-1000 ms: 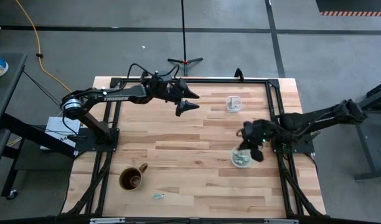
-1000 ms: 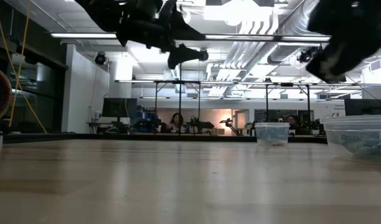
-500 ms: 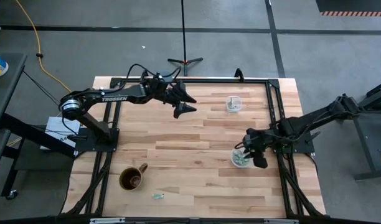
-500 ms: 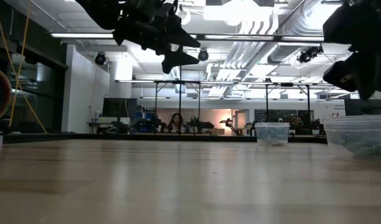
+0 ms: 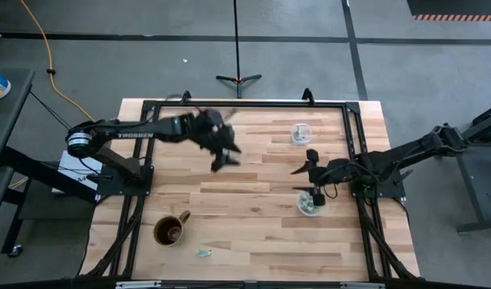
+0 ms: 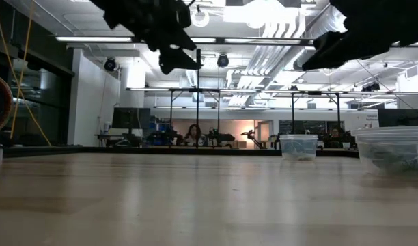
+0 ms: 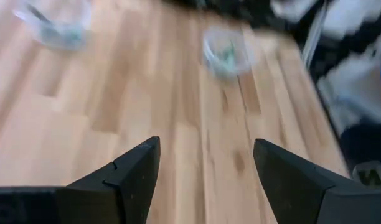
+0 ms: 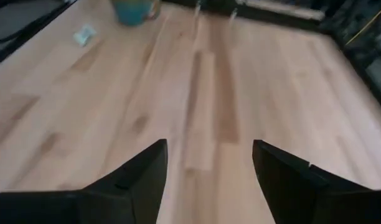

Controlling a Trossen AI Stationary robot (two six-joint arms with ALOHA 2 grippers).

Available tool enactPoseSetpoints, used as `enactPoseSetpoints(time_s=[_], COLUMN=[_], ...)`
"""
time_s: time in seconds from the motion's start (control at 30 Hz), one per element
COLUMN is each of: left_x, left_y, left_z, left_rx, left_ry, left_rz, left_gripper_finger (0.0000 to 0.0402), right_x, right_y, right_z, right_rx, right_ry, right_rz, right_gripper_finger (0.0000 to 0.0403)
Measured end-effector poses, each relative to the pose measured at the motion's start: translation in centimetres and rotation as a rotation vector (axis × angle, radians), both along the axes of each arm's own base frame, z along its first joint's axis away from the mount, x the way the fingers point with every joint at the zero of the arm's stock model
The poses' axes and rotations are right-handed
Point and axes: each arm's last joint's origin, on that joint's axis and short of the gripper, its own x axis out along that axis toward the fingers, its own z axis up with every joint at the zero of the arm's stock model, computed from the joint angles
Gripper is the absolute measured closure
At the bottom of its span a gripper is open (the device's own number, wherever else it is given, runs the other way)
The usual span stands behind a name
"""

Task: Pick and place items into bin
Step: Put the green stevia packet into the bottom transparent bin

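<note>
- My right hand (image 5: 302,181), fingers apart and empty, has just lifted off the near bin (image 5: 310,204) after a drop.
- One item (image 5: 203,253) lies beside the mug (image 5: 171,230); that's next.
- My left hand (image 5: 222,156), open, swings mug-ward.

This is a robotics lab or open workshop hall. In the low view, exposed silver ducts (image 6: 277,20) and strip lights fill the top of the frame, while seated people (image 6: 193,133) work at benches at centre. From above, the wooden desk (image 5: 253,233) stands on grey concrete with dark floor lines, a yellow cable (image 5: 45,48) at upper left.
</note>
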Motion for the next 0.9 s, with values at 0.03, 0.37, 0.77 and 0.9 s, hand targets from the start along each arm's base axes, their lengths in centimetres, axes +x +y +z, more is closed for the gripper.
enactPoseSetpoints(time_s=[0.03,0.37,0.77,0.9], left_x=[0.2,-0.7,-3.6,-3.8], left_y=[-1.3,-13.1,-22.2,-24.3], left_z=[-0.2,-1.2,-2.1,-3.3], left_rx=[0.027,0.087,0.018,-0.013], left_ry=[0.028,0.193,0.216,0.286], left_rz=[-0.016,-0.068,0.040,0.051], left_gripper_finger=[0.0110,0.0110,0.0110,0.0110], right_x=[0.1,0.5,0.6,0.6], right_y=[-0.3,-3.2,-3.8,-3.8], right_z=[-0.2,-0.7,-0.7,-0.7], right_rx=[-0.015,-0.006,0.027,0.031], right_ry=[-0.026,-0.118,-0.117,-0.122], right_rz=[-0.007,-0.047,-0.013,-0.013], right_gripper_finger=[0.0177,0.0192,0.0194,0.0194])
